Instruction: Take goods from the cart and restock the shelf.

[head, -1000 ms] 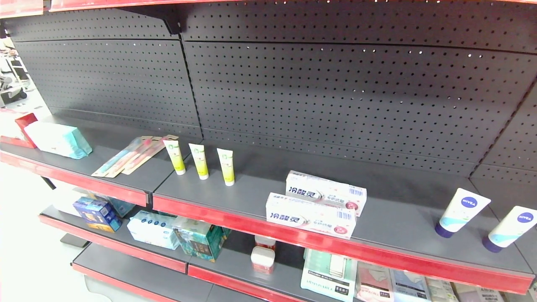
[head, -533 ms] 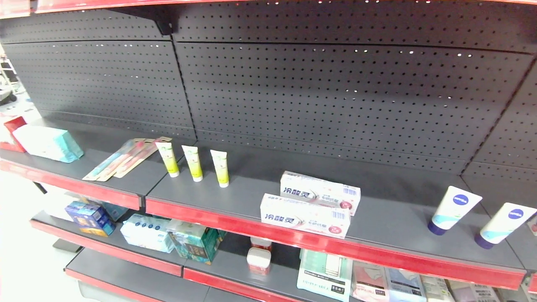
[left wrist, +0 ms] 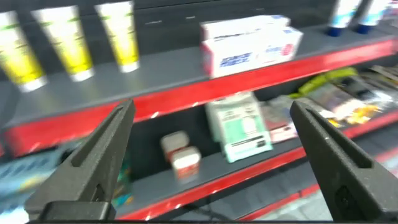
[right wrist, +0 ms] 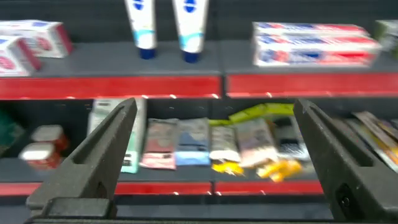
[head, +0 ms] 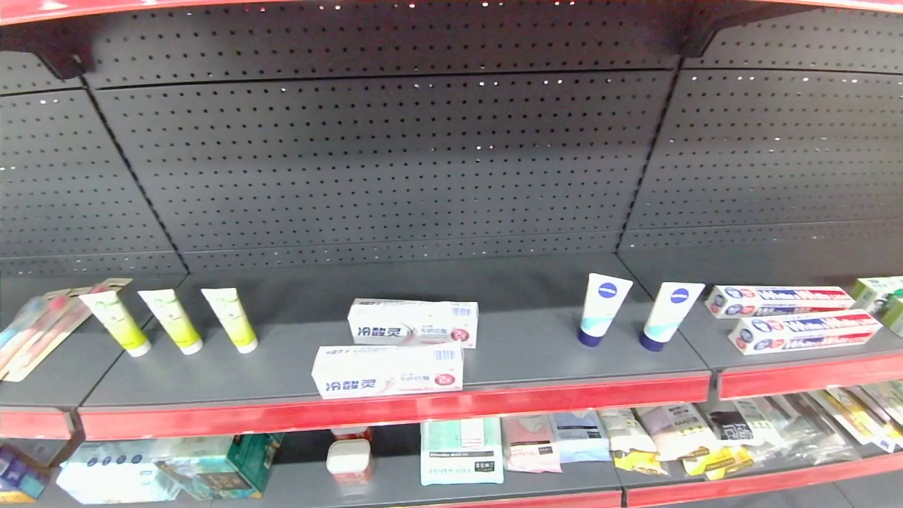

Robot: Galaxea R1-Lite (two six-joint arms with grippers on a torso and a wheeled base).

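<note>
Two grippers face the shelf (head: 522,339) w/ jaws spread wide: left gripper (left wrist: 211,109) before the white toothpaste boxes (head: 388,369), right gripper (right wrist: 214,104) before the white tubes (head: 603,309) w/ blue caps. On the gray deck w/ red front edge, l. to r.: toothbrush packs (head: 42,324), three yellow-green tubes (head: 169,321) standing cap-down, the two toothpaste boxes lying one behind the other, the two white tubes, then two long red-and-blue boxes (head: 779,301) in the next bay. Tier below holds a red-and-white jar (head: 348,458), a green-white pack (head: 462,451) & assorted pouches (head: 656,437).
</note>
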